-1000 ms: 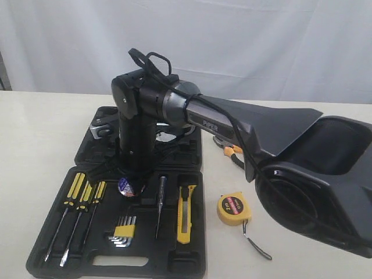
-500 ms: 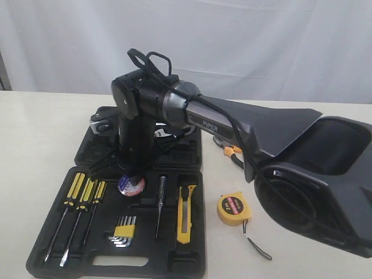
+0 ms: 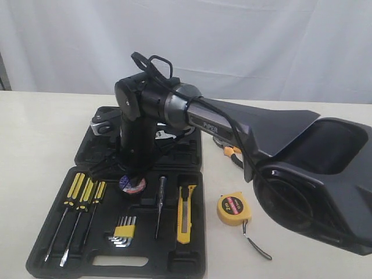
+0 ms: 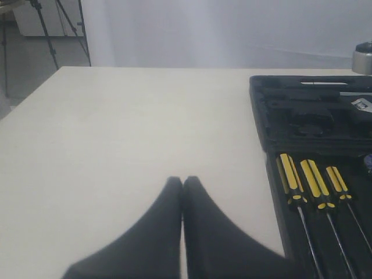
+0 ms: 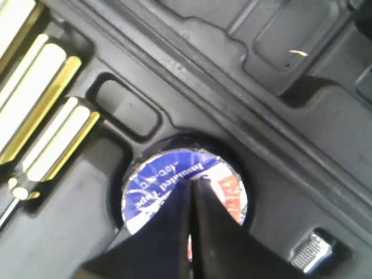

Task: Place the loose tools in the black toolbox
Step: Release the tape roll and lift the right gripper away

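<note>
My right claw is clenched, fingers pressed together with nothing between them. Its tips sit right over the white-blue label of the dark tape roll, which lies in a round recess of the black toolbox. I cannot tell whether they touch it. The utility knife lies in the box near that claw. Beyond it, outside the box, the tape measure rests on the table. The pliers lie behind the arm, partly hidden. My left claw is clenched too, empty, over bare table, with the screwdrivers nearby in the box.
</note>
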You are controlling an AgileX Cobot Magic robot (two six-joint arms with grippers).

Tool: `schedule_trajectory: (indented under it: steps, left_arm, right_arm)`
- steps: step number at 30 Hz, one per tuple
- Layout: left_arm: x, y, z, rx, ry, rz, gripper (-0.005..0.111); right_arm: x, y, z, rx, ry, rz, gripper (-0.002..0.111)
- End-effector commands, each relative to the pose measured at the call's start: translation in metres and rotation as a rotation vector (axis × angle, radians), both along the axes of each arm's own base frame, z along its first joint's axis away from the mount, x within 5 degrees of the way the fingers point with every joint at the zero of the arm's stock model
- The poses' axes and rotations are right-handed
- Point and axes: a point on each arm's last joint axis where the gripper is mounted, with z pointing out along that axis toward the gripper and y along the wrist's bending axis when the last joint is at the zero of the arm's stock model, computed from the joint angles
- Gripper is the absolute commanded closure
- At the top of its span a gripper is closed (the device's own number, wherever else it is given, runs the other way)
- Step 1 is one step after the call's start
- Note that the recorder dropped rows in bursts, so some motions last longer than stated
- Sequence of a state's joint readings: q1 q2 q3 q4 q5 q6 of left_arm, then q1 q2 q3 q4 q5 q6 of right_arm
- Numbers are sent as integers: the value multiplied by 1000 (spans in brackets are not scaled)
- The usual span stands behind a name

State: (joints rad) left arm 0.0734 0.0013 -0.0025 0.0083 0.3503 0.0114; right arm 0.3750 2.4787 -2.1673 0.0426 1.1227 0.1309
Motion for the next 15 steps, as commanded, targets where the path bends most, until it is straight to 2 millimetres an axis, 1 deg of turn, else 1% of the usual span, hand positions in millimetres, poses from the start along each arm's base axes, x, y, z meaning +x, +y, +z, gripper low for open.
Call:
schedule_trajectory:
  steps: [1, 7, 11, 13, 15]
  left_arm:
    - [0, -1, 0, -12, -8, -4, 107]
    - [0, -1, 0, -12, -8, -4, 107]
    - [0, -1, 0, -12, -8, -4, 107]
    - [0, -1, 0, -12, -8, -4, 107]
    - [0, -1, 0, -12, -8, -4, 107]
  right_arm:
    - [-2, 3, -4, 36, 23, 4, 109]
    - [-3, 7, -10, 72, 54, 8, 109]
    - [-4, 8, -18, 72, 74, 14, 109]
    - [-3, 7, -18, 70, 71, 15, 109]
    - [-2, 5, -13, 52, 56, 20, 109]
